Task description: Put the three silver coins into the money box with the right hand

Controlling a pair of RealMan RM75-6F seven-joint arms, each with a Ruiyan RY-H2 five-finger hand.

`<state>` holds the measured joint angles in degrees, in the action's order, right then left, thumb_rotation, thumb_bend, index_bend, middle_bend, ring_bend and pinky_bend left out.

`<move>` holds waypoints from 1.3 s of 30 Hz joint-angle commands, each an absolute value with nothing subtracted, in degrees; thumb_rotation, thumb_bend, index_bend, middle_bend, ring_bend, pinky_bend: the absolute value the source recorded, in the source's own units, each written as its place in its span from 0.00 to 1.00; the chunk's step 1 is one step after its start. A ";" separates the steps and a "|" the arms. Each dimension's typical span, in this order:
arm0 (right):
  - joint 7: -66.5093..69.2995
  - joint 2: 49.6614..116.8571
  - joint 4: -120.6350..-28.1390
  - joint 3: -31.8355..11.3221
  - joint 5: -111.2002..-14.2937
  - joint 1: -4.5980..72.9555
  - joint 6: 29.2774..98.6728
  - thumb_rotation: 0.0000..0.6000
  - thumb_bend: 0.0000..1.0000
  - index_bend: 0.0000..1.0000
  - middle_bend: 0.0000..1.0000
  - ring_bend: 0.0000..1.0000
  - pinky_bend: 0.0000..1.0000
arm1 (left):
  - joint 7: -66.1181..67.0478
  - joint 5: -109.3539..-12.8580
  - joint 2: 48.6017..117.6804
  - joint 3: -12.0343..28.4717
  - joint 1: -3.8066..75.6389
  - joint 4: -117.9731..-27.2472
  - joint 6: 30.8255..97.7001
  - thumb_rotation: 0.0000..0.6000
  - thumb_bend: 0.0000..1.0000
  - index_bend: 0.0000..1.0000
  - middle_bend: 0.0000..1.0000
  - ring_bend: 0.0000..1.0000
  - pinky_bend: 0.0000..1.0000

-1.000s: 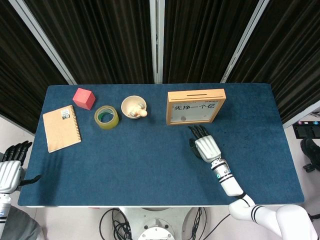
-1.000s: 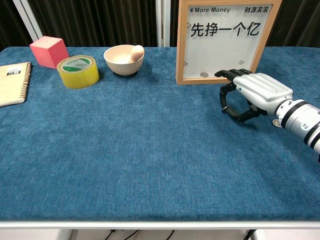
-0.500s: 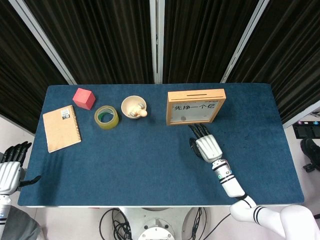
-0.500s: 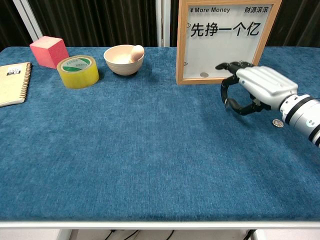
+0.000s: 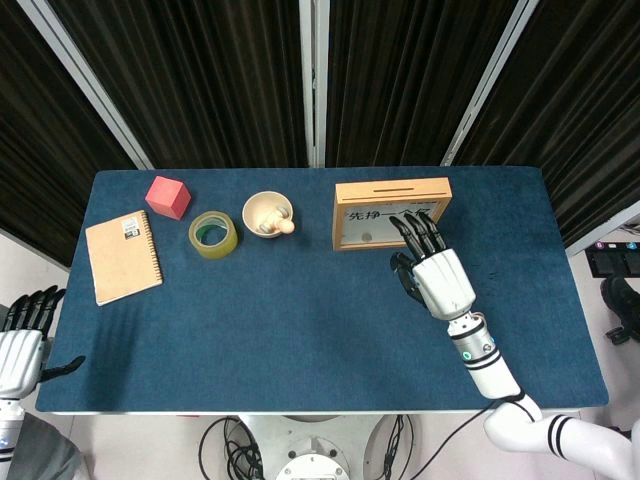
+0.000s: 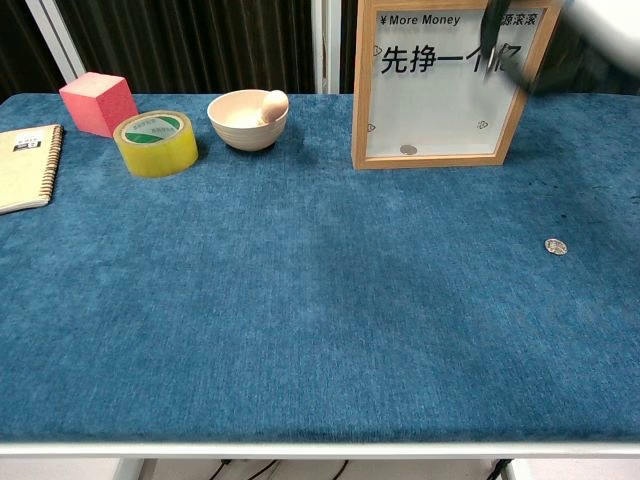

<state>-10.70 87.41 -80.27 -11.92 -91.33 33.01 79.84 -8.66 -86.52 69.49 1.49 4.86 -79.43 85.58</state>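
One coin (image 6: 408, 150) already lies inside the box (image 6: 525, 85), visible behind its clear front at the bottom, and one more coin (image 6: 555, 246) lies on the blue table (image 6: 300, 300) to the right, well apart from the box. A third coin shows nowhere on the cloth; whether the right hand (image 5: 437, 276) carries it I cannot tell. That hand is raised in front of the box with its fingers (image 5: 418, 234) reaching toward the slot along the top edge; in the chest view it is only a blur at the upper corner, so its grip is unreadable. By this look, the task is about a third done, perhaps nearing two thirds if a coin is being delivered. Off the table's near left corner, the left hand (image 5: 20, 335) hangs idle, fingers apart and holding nothing.
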 commanded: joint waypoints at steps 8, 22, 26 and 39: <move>-23.25 90.45 -75.65 -24.14 -82.84 42.78 75.40 1.00 0.48 0.70 0.06 0.00 0.00 | -8.53 -87.33 68.05 1.44 4.64 -81.59 86.38 1.00 0.04 0.04 0.04 0.00 0.00; -29.03 98.36 -62.22 -26.49 -73.76 49.70 71.09 1.00 0.48 0.72 0.06 0.00 0.00 | -10.69 -88.09 67.25 1.01 4.42 -81.05 86.51 1.00 0.04 0.04 0.04 0.00 0.00; -29.40 98.42 -61.38 -26.63 -72.79 50.66 70.54 1.00 0.48 0.72 0.06 0.00 0.00 | -10.75 -88.24 66.99 1.02 4.47 -81.22 86.53 1.00 0.04 0.04 0.04 0.00 0.00; -31.70 98.84 -60.36 -26.62 -67.46 51.87 68.50 1.00 0.48 0.73 0.05 0.00 0.00 | -10.40 -88.33 66.81 0.97 4.76 -81.70 86.01 1.00 0.04 0.04 0.04 0.00 0.00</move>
